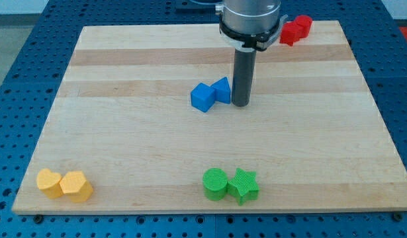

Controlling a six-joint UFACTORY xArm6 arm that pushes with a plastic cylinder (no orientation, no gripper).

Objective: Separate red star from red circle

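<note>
The red star (290,33) and the red circle (303,24) sit touching each other at the view's top right, near the board's far edge; the star is on the left and partly hidden behind the arm's housing. My tip (241,104) rests on the board near the middle, well below and left of the red pair. It stands just right of the blue triangle (222,90), close to touching it.
A blue cube (202,97) touches the blue triangle's left side. A green circle (215,183) and green star (243,186) sit together at the bottom middle. A yellow heart (48,182) and yellow hexagon (76,186) sit at the bottom left.
</note>
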